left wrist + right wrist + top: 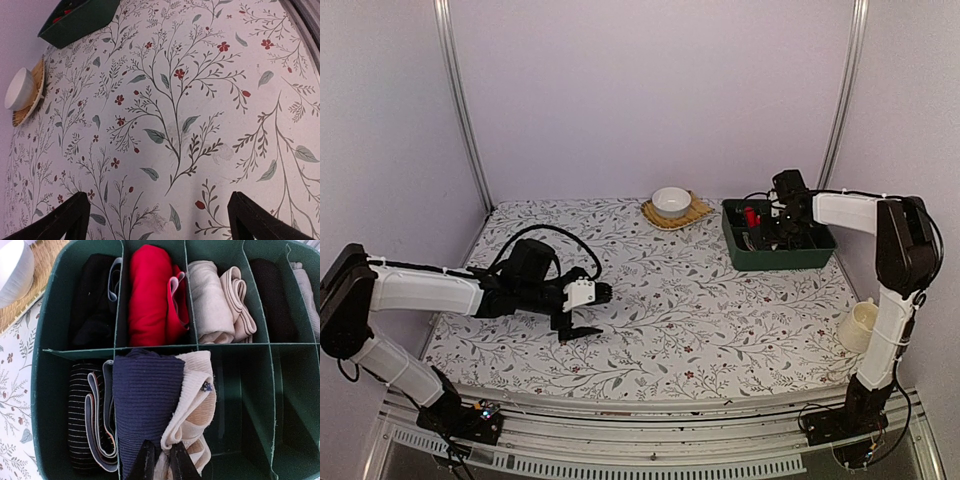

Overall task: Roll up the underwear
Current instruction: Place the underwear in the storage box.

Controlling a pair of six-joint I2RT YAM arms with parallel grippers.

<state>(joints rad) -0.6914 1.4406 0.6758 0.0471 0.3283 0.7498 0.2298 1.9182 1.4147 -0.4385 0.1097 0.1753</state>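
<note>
Two rows of thin-walled compartments divide the dark green bin (775, 262), and soft cloth rolls fill most of them; in the right wrist view the upper row holds a black underwear roll (92, 295) with a pale grey waistband at the bowl end, then a red roll (150, 290), a beige roll (215, 300) showing its spiral end, a second black roll (270, 295) and a grey roll (305, 290) cut by the frame edge; the lower row holds a pin-striped roll (82, 410) and, beside it, a navy ribbed roll (147, 400) pressed against a cream ribbed garment (195, 400); the right gripper (161, 446) hangs over that compartment, jaws clenched nearly together at the seam between navy and cream, though whether cloth is caught between them cannot be told; compartments to the right of it show bare green floor. Just beside the bin a glossy white bowl (671, 201) sits on a round woven mat (698, 213); a cream cup (857, 325) shows beside the right arm at the table's right edge. Well apart, the left gripper (157, 200) hovers released, jaws spread wide, over the flat floral tablecloth (720, 320); bare cloth lies all round it out to the near edge and the left wall.
</note>
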